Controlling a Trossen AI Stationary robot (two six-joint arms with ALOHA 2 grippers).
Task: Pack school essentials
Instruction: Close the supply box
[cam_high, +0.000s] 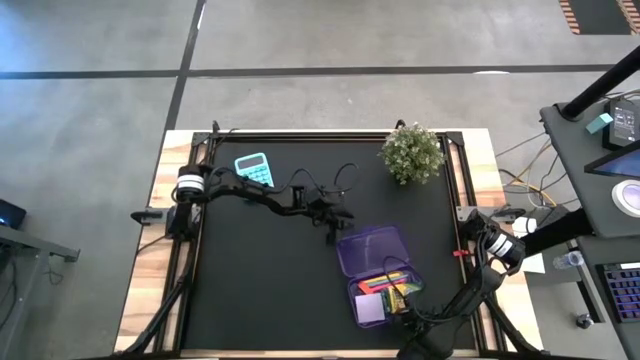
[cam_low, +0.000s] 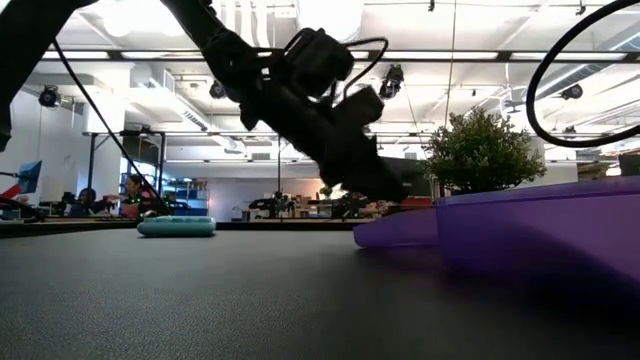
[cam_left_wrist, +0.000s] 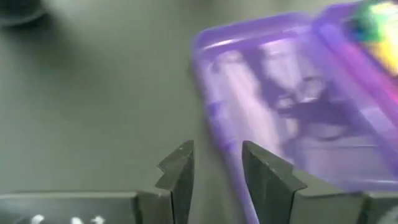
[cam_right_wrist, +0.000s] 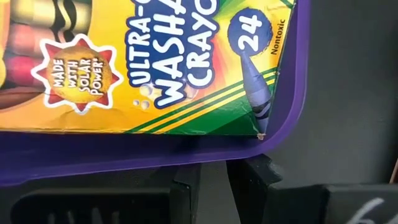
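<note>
The left tool (cam_high: 334, 226) hangs low at the open lid of a purple case (cam_high: 372, 251), its two fingers (cam_left_wrist: 180, 177) a narrow gap apart and holding nothing; the lid's thin rim lies right at that gap, though whether it touches is hard to tell. The right tool (cam_right_wrist: 211, 186) sits at the case's near corner, its fingers close together with the purple wall just in front of them; whether they pinch it cannot be made out.

Inside the case lies a yellow crayon box (cam_right_wrist: 143, 62), pressed into that corner, alongside a pale square note pad (cam_high: 370, 309) and some coloured pens (cam_high: 395, 282).

Away from the case, a teal calculator (cam_high: 254, 169) rests toward the far left of the black table (cam_high: 260, 290), and a potted plant (cam_high: 411, 153) stands behind the case near the far edge. The mat between the case and the calculator is bare.

From table level, the left arm hangs just above the case lid, and the case's contents are hidden behind its wall.
</note>
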